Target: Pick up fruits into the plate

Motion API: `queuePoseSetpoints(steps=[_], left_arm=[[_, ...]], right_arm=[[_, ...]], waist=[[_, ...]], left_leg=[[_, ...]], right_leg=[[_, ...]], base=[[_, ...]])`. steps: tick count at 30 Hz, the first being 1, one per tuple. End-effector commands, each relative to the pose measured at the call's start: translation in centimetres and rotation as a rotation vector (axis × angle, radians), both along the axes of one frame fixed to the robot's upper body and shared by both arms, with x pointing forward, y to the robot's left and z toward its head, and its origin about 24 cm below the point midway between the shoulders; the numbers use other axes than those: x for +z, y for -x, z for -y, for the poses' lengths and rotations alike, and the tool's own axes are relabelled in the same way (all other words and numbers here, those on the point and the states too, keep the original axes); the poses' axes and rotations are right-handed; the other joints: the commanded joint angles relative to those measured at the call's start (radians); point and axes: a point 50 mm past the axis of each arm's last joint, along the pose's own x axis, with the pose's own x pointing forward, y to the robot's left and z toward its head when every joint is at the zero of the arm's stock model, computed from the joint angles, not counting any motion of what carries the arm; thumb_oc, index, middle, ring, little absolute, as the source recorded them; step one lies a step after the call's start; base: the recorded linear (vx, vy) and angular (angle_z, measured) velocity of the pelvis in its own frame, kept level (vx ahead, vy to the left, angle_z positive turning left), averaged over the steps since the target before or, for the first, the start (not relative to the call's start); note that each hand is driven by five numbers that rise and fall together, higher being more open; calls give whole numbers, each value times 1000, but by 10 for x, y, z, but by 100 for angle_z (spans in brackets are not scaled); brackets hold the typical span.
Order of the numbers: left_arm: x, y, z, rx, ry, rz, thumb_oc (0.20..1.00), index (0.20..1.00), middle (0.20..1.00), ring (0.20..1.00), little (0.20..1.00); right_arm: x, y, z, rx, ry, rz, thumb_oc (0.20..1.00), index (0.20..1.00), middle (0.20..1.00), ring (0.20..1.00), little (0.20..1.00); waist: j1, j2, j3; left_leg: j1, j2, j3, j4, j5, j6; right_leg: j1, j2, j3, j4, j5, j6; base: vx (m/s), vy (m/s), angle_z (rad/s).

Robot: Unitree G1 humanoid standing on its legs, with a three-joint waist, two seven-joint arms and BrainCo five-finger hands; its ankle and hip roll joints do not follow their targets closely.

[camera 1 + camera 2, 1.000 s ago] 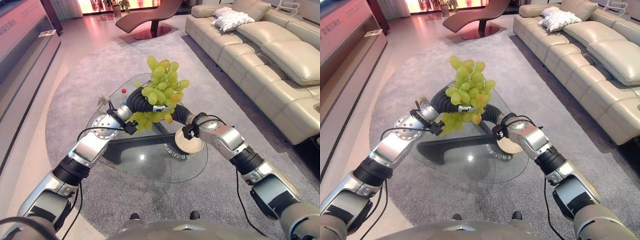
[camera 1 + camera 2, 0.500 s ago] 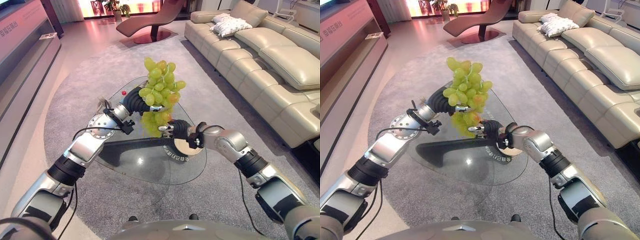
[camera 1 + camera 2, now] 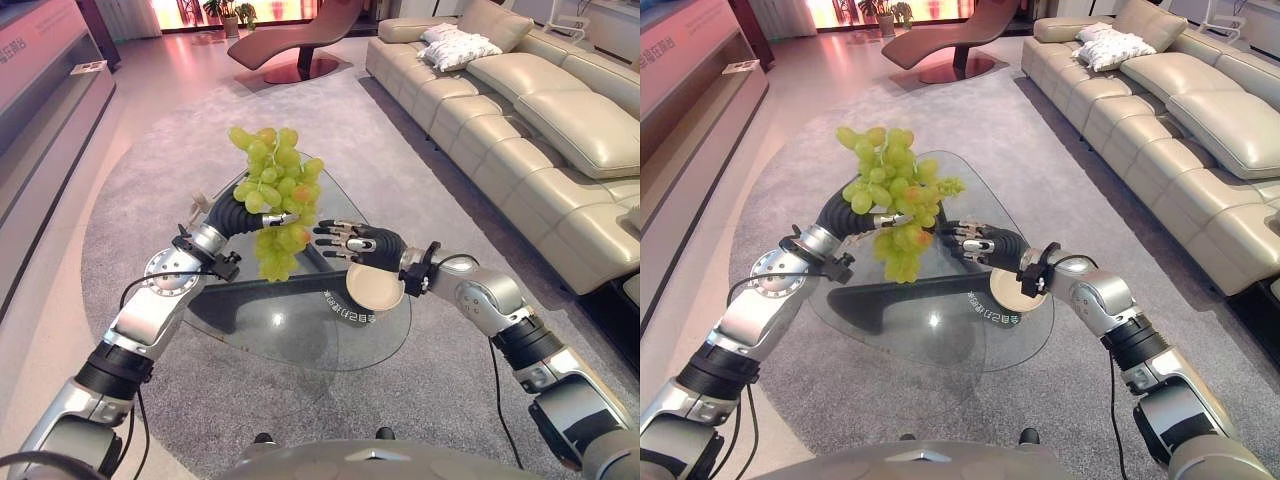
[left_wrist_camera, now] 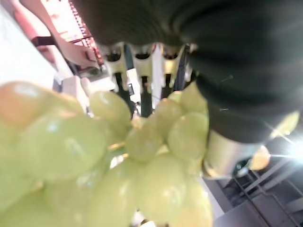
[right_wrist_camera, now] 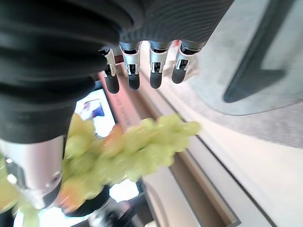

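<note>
Left hand (image 3: 262,213) is gripping the grapes (image 3: 270,196), holding them in the air above the glass bench (image 3: 270,325). Right hand (image 3: 352,241) is hovering with fingers straight and empty, just beside the grapes, above the plate (image 3: 375,289) sitting on the bench.

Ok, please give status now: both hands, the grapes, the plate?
Left hand shut on grape bunch, held above glass table. Right hand open, beside bunch, over plate. Plate empty. Nothing in the way.
</note>
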Motion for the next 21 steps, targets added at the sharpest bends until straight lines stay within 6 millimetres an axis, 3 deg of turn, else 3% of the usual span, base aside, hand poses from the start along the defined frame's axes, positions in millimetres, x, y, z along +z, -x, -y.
queuePoseSetpoints(steps=[1,12,21], left_arm=[[32,-6,4,-50,117,122,200,200,200,200,200],[31,-8,35,-149,185,90,200,200,200,200,200],[52,-9,62,-179,251,179,200,200,200,200,200]], right_arm=[[41,2,-9,46,-149,178,1000,1000,1000,1000,1000],[51,24,-56,250,-334,92,1000,1000,1000,1000,1000],[45,58,-100,485,-420,-81,1000,1000,1000,1000,1000]], waist=[[10,-12,-15],[5,-6,-10],[3,-9,-15]], left_leg=[[-7,8,2,46,-122,-14],[-3,8,8,47,-123,-10],[-2,4,1,45,-124,-4]], right_leg=[[85,-69,-149,29,-92,45],[85,-73,-143,28,-88,49],[85,-72,-131,36,-95,47]], base=[[0,0,0],[0,0,0],[0,0,0]])
